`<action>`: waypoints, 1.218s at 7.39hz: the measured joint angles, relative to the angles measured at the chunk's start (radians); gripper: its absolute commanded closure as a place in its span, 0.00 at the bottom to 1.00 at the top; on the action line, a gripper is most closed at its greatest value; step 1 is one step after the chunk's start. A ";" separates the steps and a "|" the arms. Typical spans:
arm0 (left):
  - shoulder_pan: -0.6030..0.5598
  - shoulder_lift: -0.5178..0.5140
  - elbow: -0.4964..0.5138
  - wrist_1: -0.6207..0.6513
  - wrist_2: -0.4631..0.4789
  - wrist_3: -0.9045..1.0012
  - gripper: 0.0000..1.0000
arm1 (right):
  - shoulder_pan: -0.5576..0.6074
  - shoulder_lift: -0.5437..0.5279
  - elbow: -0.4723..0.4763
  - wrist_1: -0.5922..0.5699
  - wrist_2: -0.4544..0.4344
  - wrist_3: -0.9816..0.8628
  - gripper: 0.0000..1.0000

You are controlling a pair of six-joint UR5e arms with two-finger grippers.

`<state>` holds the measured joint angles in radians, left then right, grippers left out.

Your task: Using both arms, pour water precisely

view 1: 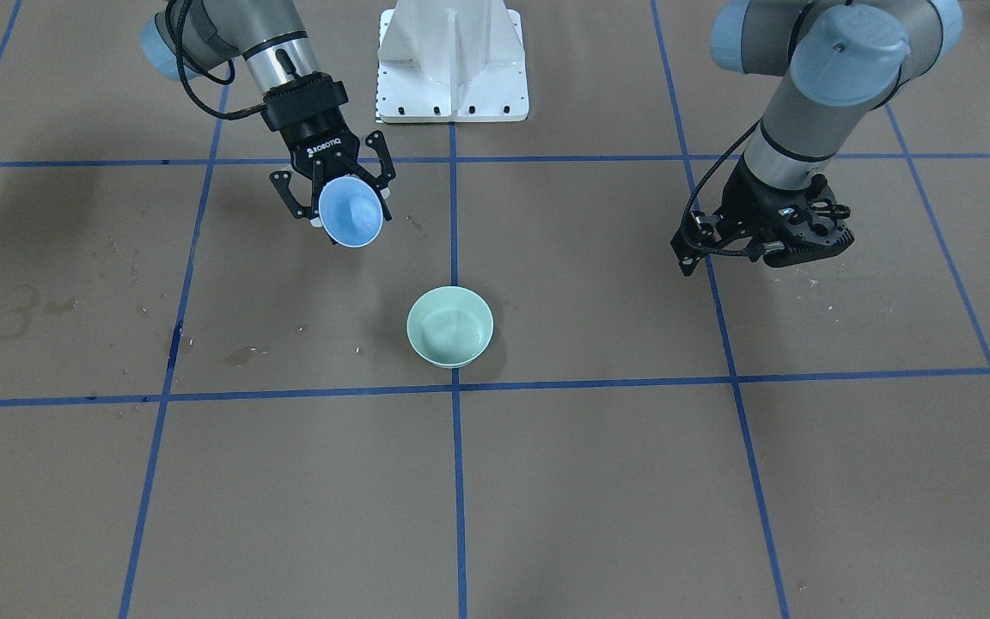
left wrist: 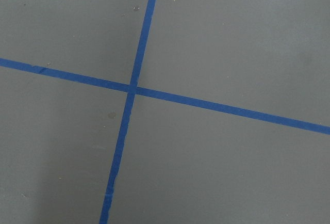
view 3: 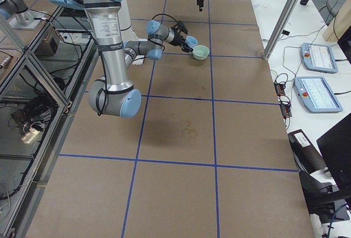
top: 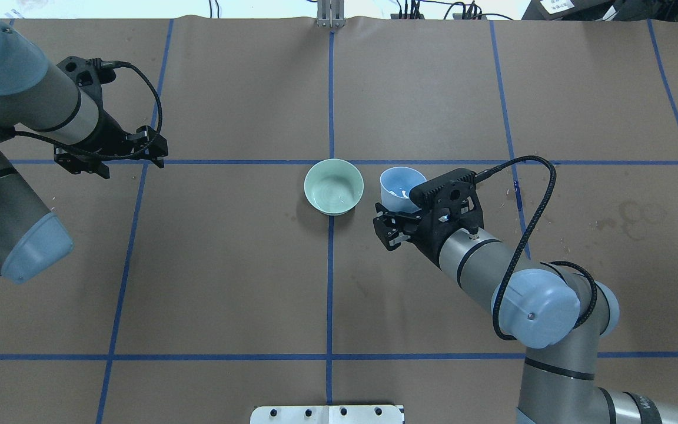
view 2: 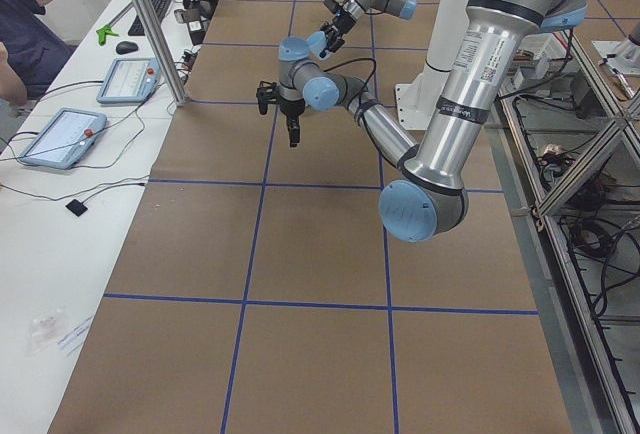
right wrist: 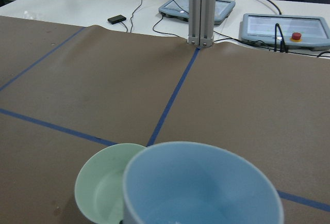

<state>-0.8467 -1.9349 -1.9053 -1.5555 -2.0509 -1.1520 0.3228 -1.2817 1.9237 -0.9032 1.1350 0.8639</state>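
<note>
My right gripper is shut on a light-blue bowl and holds it off the table, tilted, beside a pale green bowl that stands on the table. In the overhead view the blue bowl is just right of the green bowl. A little water glints inside the blue bowl, and faint ripples show in the green bowl. No stream shows. The right wrist view shows the blue bowl in front of the green bowl. My left gripper hangs empty far to the side, its fingers wide apart.
The brown table is marked by blue tape lines. The white pedestal base stands at the robot's side. Dried water stains mark the table. Tablets and a metal post stand beyond the far edge.
</note>
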 measured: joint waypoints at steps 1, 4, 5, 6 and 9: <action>0.000 0.004 0.000 0.000 0.000 0.000 0.00 | 0.015 0.018 -0.027 0.004 0.015 -0.010 1.00; 0.000 0.014 -0.001 -0.001 0.000 0.000 0.00 | 0.053 0.075 -0.108 0.000 0.087 -0.047 1.00; 0.000 0.014 0.000 -0.002 0.000 0.000 0.00 | 0.065 0.090 -0.128 -0.001 0.124 -0.064 1.00; 0.000 0.014 0.001 -0.002 0.000 0.000 0.00 | 0.078 0.101 -0.144 -0.004 0.160 -0.076 1.00; 0.000 0.018 0.001 -0.002 0.000 0.000 0.00 | 0.119 0.170 -0.160 -0.119 0.283 -0.108 1.00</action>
<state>-0.8468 -1.9172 -1.9039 -1.5570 -2.0509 -1.1520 0.4416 -1.1122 1.7635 -1.0218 1.4180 0.7562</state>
